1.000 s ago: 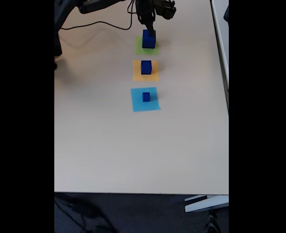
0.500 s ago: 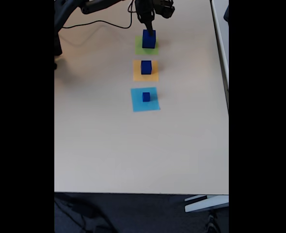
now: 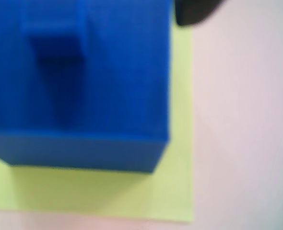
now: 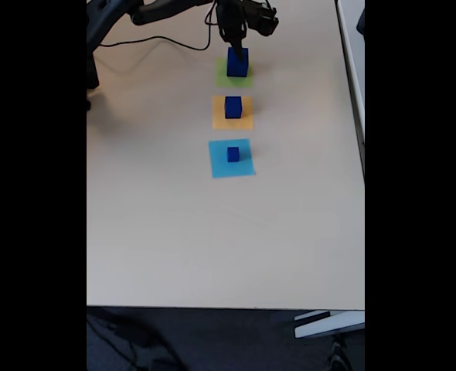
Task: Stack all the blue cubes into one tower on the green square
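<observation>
1. The tabletop [image 4: 212,232] is stretching wide and pale in the fixed view, with three flat squares lying in a line down its upper middle.
2. The green square [image 4: 222,73] is sitting farthest up that line, and the largest blue cube [image 4: 237,62] is resting on it; in the wrist view that cube [image 3: 84,81] is crowding the lens, blurred, with green paper [image 3: 180,182] showing below and to its right.
3. Your pincer [image 4: 235,40] is hanging right over that cube's top, near or touching it. I cannot tell whether it is spread or clenched; the close-up is too soft and the fixed view too far.
4. The medium blue cube [image 4: 233,107] is waiting on the orange square [image 4: 232,113], just below the green one.
5. The small blue cube [image 4: 233,154] is sitting on the light-blue square [image 4: 231,158], lowest in the line.
6. The tower is looking barely begun: only its base is standing in place. You are wanting to be lifting straight up so the base is not dragged, then reaching for the medium cube and centring it before letting go.
</observation>
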`<state>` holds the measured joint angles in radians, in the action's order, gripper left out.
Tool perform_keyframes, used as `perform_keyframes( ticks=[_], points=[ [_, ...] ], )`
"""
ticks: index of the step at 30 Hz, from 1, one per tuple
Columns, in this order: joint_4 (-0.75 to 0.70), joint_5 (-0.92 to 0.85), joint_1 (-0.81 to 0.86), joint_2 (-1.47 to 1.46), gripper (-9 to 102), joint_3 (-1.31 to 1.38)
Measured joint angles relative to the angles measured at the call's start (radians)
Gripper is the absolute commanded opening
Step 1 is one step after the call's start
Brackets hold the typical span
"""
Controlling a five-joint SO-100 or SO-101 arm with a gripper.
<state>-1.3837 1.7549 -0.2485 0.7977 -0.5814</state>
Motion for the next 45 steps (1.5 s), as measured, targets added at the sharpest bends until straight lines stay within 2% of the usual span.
perform_keyframes(
  ticks=[21,45],
  points=[
    [0.018,-0.017,0.015,-0.018,18,0.000],
    [0.018,-0.052,0.028,-0.017,21,-0.012]
  ],
)
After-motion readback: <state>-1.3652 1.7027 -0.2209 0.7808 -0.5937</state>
